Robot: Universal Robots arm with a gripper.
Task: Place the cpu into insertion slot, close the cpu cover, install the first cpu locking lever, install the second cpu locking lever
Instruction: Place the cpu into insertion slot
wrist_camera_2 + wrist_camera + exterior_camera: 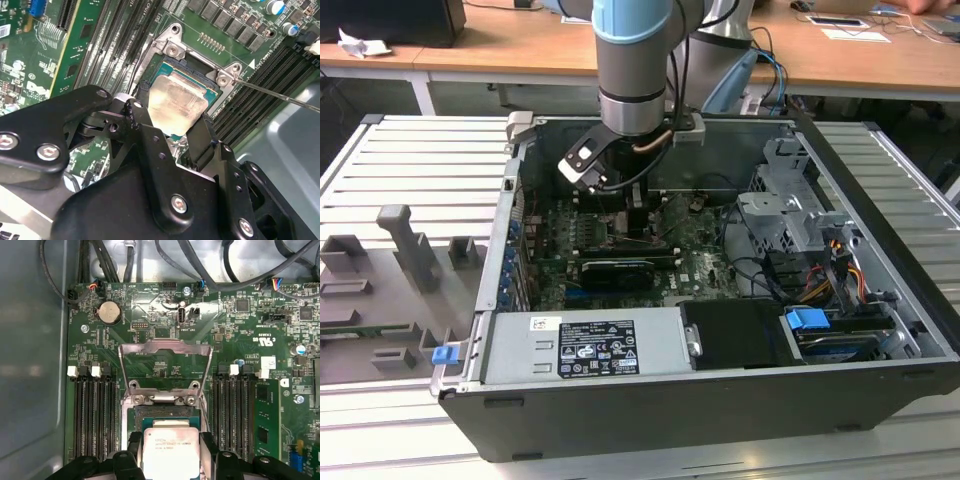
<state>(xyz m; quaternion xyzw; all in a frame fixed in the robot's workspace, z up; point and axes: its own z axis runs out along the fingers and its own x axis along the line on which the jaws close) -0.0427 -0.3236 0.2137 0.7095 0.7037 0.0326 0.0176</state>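
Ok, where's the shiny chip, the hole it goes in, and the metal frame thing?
The cpu [170,452]: first wrist view, middle of its silvery top.
The insertion slot [162,413]: first wrist view, dark part showing beside the chip.
The cpu cover [165,346]: first wrist view, one bar of the open frame.

The cpu [177,102] shows a pale silvery-beige top, the gripper [172,127] is black, the circuit board [150,315] green, the cpu cover [165,346] silver-grey.

The cpu [167,452] lies over the insertion slot [162,412], flanked by memory slots [95,415].
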